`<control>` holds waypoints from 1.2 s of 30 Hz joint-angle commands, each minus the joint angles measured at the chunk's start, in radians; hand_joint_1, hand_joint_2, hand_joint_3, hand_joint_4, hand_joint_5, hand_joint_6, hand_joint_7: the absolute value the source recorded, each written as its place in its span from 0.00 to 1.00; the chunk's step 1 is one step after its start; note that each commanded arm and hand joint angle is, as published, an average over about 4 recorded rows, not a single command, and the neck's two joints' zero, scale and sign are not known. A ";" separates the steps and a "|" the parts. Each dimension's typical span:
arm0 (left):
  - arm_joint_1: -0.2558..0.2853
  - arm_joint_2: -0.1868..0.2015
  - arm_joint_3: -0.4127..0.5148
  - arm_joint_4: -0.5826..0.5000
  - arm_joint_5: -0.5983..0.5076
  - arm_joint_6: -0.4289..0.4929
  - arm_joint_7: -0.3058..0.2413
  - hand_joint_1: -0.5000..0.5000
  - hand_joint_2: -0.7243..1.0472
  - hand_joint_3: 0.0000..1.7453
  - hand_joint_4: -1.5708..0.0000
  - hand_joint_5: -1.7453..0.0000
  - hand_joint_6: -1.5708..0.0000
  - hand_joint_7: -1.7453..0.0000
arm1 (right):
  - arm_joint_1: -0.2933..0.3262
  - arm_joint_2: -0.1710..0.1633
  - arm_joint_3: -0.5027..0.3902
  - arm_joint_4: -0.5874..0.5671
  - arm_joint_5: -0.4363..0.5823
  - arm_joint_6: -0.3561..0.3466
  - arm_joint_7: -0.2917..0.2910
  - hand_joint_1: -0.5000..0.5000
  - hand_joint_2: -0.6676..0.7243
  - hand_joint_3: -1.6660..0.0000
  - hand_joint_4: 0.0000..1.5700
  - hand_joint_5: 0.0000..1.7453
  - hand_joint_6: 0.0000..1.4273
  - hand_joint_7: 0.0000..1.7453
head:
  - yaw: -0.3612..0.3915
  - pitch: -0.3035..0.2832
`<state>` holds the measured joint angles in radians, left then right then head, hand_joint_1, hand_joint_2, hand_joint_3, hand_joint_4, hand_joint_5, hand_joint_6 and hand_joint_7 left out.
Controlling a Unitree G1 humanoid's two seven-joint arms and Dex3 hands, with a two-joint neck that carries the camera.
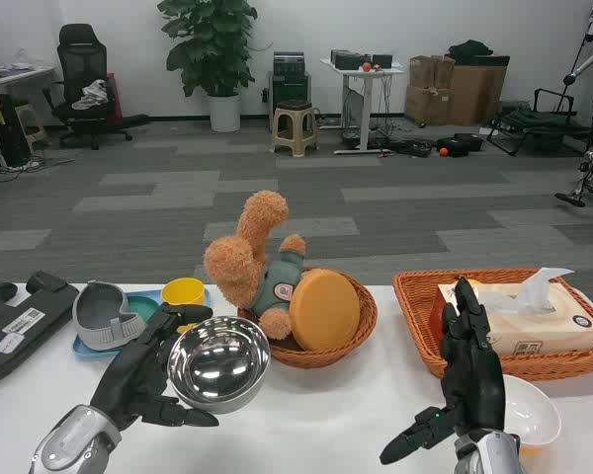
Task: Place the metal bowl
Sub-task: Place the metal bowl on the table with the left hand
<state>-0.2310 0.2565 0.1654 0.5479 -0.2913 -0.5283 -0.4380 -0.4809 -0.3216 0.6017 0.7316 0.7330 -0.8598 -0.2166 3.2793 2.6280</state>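
Left hand (148, 370) has the metal bowl (218, 363) gripped by its rim, held just over the desk (306, 415), with the teddy's basket (361, 326) just past it. Right hand (466, 380) is released, fingers spread, next to a white bowl (534, 415).

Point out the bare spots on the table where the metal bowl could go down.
The left hand holds the metal bowl. Bare table lies between it and the right hand, in front of the round basket. Crowded: the back left, with cup, blue tray and black case, and the right, with tissue basket and white bowl.
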 commanded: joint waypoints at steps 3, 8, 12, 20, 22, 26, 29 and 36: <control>0.015 0.018 -0.003 -0.013 -0.006 0.005 0.005 0.00 0.80 0.00 1.00 0.00 0.87 0.04 | 0.012 -0.002 -0.016 -0.012 0.003 -0.001 0.000 0.04 0.91 1.00 0.07 0.00 0.00 0.04 | 0.004 -0.015; 0.015 0.018 -0.003 -0.013 -0.006 0.005 0.004 0.00 0.80 0.03 1.00 0.00 0.87 0.04 | 0.012 -0.002 -0.016 -0.012 0.003 -0.001 0.000 0.04 0.91 1.00 0.07 0.00 0.00 0.04 | 0.004 -0.016; 0.015 0.018 -0.003 -0.013 -0.006 0.005 0.005 0.00 0.80 0.03 1.00 0.00 0.87 0.04 | 0.012 -0.002 -0.015 -0.012 0.004 -0.001 0.000 0.04 0.91 1.00 0.07 0.00 0.00 0.04 | 0.006 -0.018; 0.015 0.018 -0.006 -0.011 -0.007 0.004 0.004 0.00 0.80 0.00 1.00 0.00 0.87 0.04 | 0.012 -0.002 -0.014 -0.011 0.004 -0.001 0.000 0.04 0.91 1.00 0.07 0.00 0.00 0.04 | 0.006 -0.020; 0.015 0.018 -0.010 -0.006 -0.007 0.004 0.005 0.00 0.80 0.03 1.00 0.00 0.87 0.04 | 0.012 -0.002 -0.014 -0.011 0.004 -0.001 0.000 0.04 0.91 1.00 0.07 0.00 0.00 0.04 | 0.006 -0.021; 0.015 0.018 -0.017 0.018 -0.006 0.003 0.005 0.00 0.80 0.00 1.00 0.00 0.87 0.04 | 0.012 -0.002 -0.014 -0.011 0.004 -0.001 0.000 0.04 0.91 1.00 0.07 0.00 0.00 0.04 | 0.007 -0.027; 0.015 0.018 -0.019 0.046 -0.006 0.000 0.005 0.00 0.80 0.00 1.00 0.00 0.87 0.04 | 0.012 -0.002 -0.014 -0.011 0.004 -0.001 0.000 0.04 0.91 1.00 0.07 0.00 0.00 0.04 | 0.009 -0.036; 0.009 0.021 -0.036 0.143 -0.009 -0.011 0.004 0.00 0.80 0.01 1.00 0.00 0.85 0.04 | 0.012 -0.002 -0.013 -0.013 0.004 -0.001 0.000 0.04 0.91 1.00 0.07 0.00 0.00 0.04 | 0.015 -0.044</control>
<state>-0.2248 0.2595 0.1371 0.6633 -0.2936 -0.5324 -0.4378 -0.4784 -0.3213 0.6015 0.7253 0.7328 -0.8598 -0.2165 3.2930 2.5861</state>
